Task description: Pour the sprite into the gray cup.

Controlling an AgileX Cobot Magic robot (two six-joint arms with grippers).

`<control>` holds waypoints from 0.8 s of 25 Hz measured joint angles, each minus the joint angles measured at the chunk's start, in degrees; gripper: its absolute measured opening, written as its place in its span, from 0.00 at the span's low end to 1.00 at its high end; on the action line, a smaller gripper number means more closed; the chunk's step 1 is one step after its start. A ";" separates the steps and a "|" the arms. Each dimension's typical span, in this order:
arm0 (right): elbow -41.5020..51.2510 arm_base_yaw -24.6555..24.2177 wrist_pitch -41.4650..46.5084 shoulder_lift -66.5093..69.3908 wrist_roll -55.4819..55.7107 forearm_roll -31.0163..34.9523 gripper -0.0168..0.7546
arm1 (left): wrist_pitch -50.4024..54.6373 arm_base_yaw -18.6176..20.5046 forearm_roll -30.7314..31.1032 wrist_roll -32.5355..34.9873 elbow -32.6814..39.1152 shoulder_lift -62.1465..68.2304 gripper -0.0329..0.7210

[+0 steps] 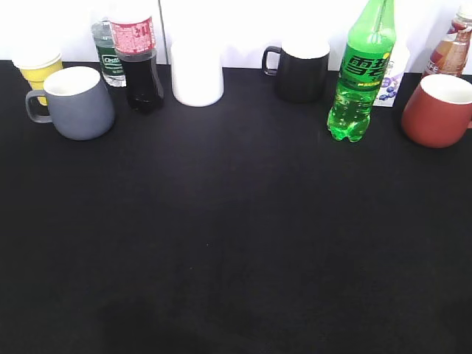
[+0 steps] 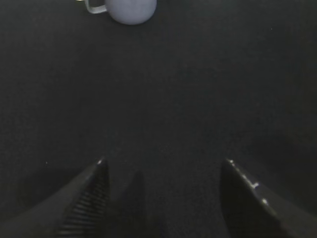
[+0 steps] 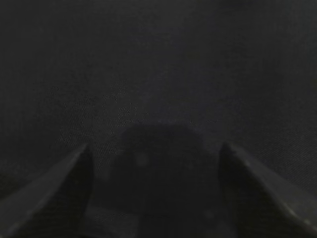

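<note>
The sprite (image 1: 363, 74), a tall bright-green bottle with black characters on its label, stands upright at the back right of the black table. The gray cup (image 1: 76, 102), a squat blue-gray mug with a white inside and its handle to the left, stands at the back left. It also shows at the top of the left wrist view (image 2: 130, 10). Neither gripper shows in the exterior view. My left gripper (image 2: 163, 163) is open and empty over bare black cloth, far short of the cup. My right gripper (image 3: 154, 148) is open and empty over bare cloth.
Along the back stand a yellow paper cup (image 1: 38, 68), a small clear bottle with a dark-green label (image 1: 108, 55), a dark cola bottle (image 1: 138, 63), a white container (image 1: 197, 74), a black mug (image 1: 301, 70), a red-brown mug (image 1: 439, 109) and a brown-labelled bottle (image 1: 450, 48).
</note>
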 joint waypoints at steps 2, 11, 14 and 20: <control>0.00 0.00 0.00 0.00 0.00 0.00 0.79 | 0.00 0.00 -0.07 0.00 0.00 0.00 0.75; 0.00 -16.15 0.00 -9.83 0.00 0.05 0.79 | -0.24 12.17 -0.09 0.03 0.22 -7.28 0.75; 0.07 -16.41 0.00 -11.07 0.00 0.11 0.79 | -0.16 12.35 -0.09 0.03 0.22 -8.64 0.75; 0.07 -16.41 0.00 -11.16 0.00 0.11 0.79 | -0.16 12.35 -0.09 0.03 0.22 -8.64 0.74</control>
